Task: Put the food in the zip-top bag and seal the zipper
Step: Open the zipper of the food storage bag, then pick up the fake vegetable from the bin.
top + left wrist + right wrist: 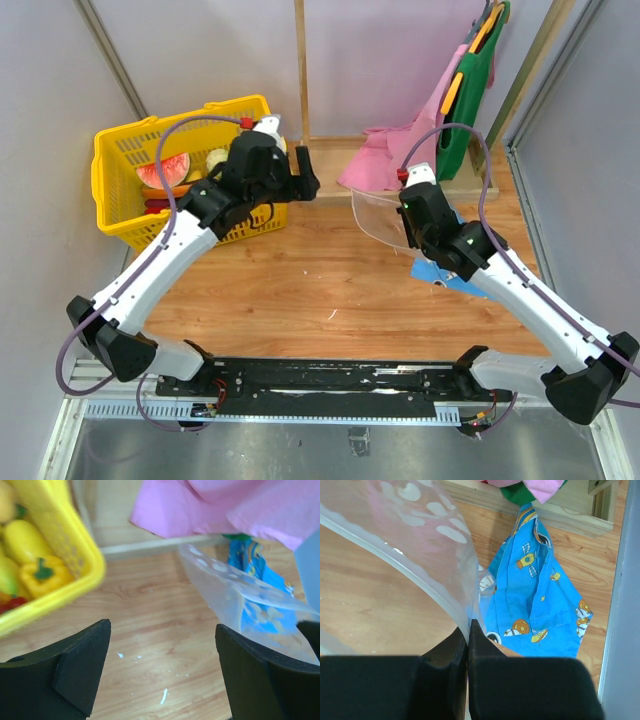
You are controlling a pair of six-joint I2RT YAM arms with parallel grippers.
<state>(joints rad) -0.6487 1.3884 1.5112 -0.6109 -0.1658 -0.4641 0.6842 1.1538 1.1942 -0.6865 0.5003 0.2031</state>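
The clear zip-top bag [380, 215] with white dots hangs above the table, pinched at its edge by my right gripper [468, 625]; it also shows in the right wrist view [420, 535] and the left wrist view [235, 592]. Its zipper strip [395, 557] curves along the mouth edge. My left gripper [162, 645] is open and empty, above the table between the basket and the bag [300, 175]. The food lies in the yellow basket [125, 150]: a yellow pepper [42, 575], a yellow piece [22, 540], a watermelon slice [163, 172].
A blue patterned cloth [540, 595] lies on the table under the bag. A pink cloth [395, 150] and a green-orange item [475, 70] sit at the back right. Walls close both sides and a wooden ledge [330, 150] runs along the back.
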